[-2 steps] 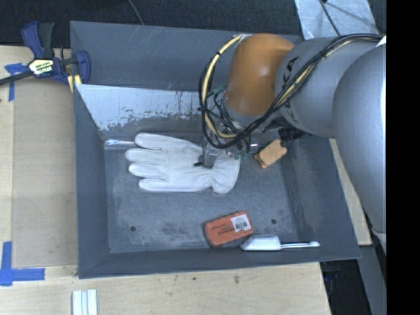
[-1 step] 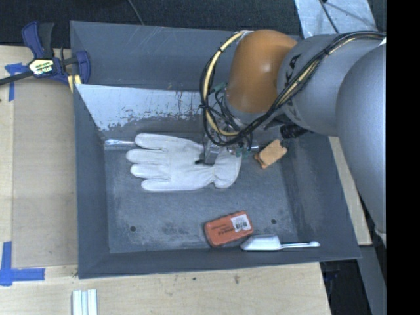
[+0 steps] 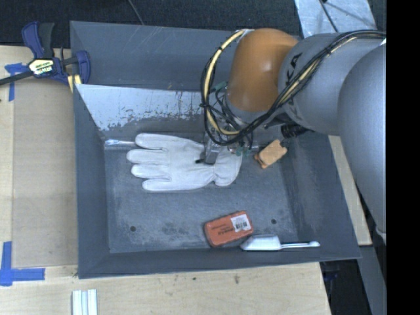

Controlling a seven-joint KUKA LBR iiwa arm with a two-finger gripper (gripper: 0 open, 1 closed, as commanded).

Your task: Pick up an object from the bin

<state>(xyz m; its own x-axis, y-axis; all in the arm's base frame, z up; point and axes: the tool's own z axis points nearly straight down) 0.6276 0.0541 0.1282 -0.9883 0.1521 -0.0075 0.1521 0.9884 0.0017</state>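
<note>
The gripper point(image 3: 210, 155) is low in the bin point(image 3: 92, 195), its tip on a white glove point(image 3: 170, 166) that lies flat on the floor towards the back wall, with the glove's digits pointing left. The tip meets the glove near its cuff end (the right part). Whether the claw is spread or pressed together I cannot tell, as the wrist hides much of it. Above it sit the arm's orange cover point(image 3: 259, 67) and looped cables point(image 3: 216, 110). Just right of the glove lies a small tan block point(image 3: 271, 154). Near the front wall, well apart from the gripper, lie an orange pack point(image 3: 228, 229) with a barcode label and, just beside it, a white brush point(image 3: 266, 244).
</note>
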